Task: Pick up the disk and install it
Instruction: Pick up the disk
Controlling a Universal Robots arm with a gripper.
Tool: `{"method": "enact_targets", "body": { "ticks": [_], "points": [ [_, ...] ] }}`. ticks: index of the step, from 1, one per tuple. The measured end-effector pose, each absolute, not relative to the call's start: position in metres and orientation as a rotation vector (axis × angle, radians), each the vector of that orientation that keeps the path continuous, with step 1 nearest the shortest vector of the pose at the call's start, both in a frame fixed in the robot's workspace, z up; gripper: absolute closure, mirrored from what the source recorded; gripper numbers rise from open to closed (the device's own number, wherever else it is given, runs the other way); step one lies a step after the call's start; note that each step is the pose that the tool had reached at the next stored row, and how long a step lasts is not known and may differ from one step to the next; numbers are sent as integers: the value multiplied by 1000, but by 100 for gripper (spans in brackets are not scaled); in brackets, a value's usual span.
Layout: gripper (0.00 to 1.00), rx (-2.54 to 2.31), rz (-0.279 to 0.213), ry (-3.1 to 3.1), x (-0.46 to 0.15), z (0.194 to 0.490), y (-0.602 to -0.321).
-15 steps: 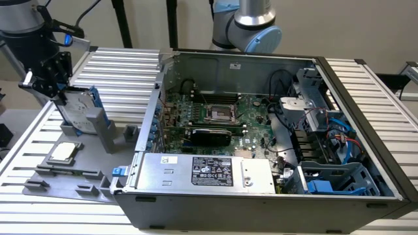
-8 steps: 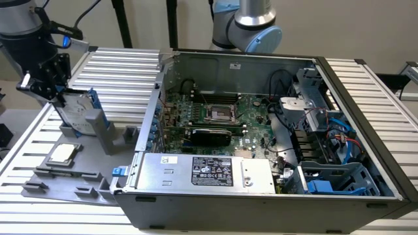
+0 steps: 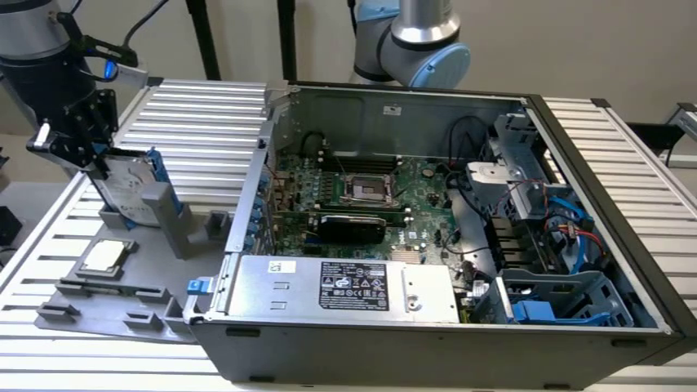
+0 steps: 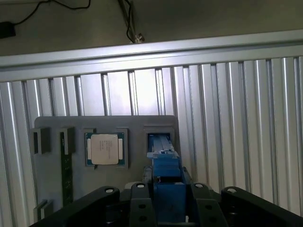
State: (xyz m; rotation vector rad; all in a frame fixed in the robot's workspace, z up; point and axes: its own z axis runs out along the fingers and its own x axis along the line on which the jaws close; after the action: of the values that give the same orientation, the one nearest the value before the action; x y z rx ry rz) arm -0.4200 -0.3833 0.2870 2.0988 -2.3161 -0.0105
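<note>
The disk (image 3: 122,188) stands on edge, slightly tilted, at the exterior view's left. Its silver face and blue carrier rise from a slot in the grey fixture tray (image 3: 109,298) that lies on the ribbed tabletop (image 3: 207,106). The hand (image 3: 98,163) sits on the disk's upper edge. In the wrist view the carrier's blue edge (image 4: 165,168) runs down from between the black fingers (image 4: 142,201) to the tray's slot. The fingers stand against both of its sides, so I judge the hand (image 4: 168,203) to be clenched on the disk and grasping it.

The lower end of the disk looks to be at or just inside the slot. I cannot tell whether it has left the tray (image 4: 51,179) at all. Just beside that slot, the small square CPU chip (image 3: 104,257) lies flat in its own pocket of the tray, untouched; it shows in the wrist view too (image 4: 105,149).

The open computer case (image 3: 610,212) lies well apart from the disk, towards the exterior view's right, with its motherboard (image 3: 360,188) exposed. The blue drive cage (image 3: 556,298) sits in the case's near corner on that side, and no drive is visible in it.

As I read it, the task is at its start. The grasp is made and the lift is at most barely begun. The carry across to the case and the seating of the disk inside it are not yet done.
</note>
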Motion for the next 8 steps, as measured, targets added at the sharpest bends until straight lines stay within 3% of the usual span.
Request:
{"method": "enact_targets", "body": {
  "ticks": [8],
  "points": [
    [67,2099,-11,-2316,-420,287,-383]
  ]
}}
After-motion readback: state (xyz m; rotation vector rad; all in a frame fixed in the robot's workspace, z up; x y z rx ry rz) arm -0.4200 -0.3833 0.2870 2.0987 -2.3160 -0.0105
